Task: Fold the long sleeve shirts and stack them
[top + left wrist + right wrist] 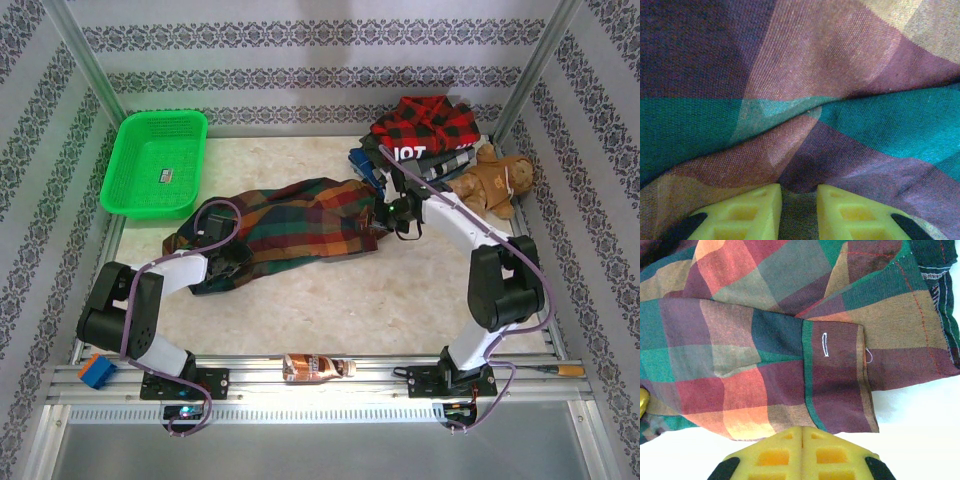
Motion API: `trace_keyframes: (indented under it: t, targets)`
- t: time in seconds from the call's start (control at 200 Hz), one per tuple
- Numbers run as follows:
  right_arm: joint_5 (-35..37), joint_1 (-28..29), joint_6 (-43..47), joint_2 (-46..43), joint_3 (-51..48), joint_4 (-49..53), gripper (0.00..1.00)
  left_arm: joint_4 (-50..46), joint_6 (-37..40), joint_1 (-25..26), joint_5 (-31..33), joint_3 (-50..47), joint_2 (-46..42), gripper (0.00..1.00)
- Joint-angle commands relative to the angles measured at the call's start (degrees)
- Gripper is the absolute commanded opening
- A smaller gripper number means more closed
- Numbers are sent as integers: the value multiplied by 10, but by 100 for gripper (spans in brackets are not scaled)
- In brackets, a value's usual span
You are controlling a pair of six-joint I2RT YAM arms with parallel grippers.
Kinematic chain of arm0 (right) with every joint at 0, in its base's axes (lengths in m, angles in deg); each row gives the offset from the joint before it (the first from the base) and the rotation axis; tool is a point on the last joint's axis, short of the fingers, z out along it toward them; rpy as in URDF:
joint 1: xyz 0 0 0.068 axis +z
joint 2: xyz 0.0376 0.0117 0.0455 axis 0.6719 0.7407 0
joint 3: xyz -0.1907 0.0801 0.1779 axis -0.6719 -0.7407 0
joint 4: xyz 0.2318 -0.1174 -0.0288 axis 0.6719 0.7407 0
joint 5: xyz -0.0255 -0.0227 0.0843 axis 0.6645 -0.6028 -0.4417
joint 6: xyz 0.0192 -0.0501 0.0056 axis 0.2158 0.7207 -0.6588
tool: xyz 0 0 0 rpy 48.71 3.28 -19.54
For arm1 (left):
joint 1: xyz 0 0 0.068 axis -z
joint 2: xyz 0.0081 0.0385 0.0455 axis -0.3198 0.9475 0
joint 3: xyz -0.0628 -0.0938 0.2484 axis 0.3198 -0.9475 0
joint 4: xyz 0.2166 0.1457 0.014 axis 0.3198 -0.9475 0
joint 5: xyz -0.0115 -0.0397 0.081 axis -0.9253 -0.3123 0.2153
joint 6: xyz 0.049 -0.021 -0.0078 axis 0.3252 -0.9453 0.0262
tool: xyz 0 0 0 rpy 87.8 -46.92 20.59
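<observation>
The large orange, green, navy and red plaid shirt (300, 225) lies spread across the middle of the table. My left gripper (226, 262) sits at its left end; in the left wrist view the left gripper (799, 192) has a fold of plaid cloth (800, 125) just beyond its parted yellow fingers. My right gripper (386, 214) is at the shirt's right edge. The right wrist view shows the right gripper (802, 431) with its fingers pressed together, above the flat cuff of the plaid shirt (790, 340). The other shirts are piled at the back right, with the red-black check one (430, 122) on top of the dark lettered one (412, 152).
A brown teddy bear (497, 180) lies beside the pile at the right. A green basket (155, 165) stands at the back left. A brown bottle (318, 367) lies on the front rail, and a blue block (97, 372) sits at the front left corner.
</observation>
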Motion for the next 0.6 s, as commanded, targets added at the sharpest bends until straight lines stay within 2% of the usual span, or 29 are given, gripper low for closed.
trace_keyframes:
  t: [0.0, 0.02, 0.08, 0.24, 0.595]
  targets:
    - [-7, -6, 28, 14, 6, 44, 34, -4, 7, 6, -9, -15, 14, 27]
    - [-7, -9, 28, 16, -1, 42, 40, -2, 6, 6, -9, -16, 14, 27]
    - [-4, -14, 30, 23, -23, 24, 46, -1, 5, 7, -8, -17, 15, 27]
    - [-12, -22, 41, 54, -50, -24, 54, -1, 6, 6, -12, -19, 14, 27]
    - [-33, -26, 46, 93, -43, -81, 52, -6, 9, 6, -12, -25, 2, 26]
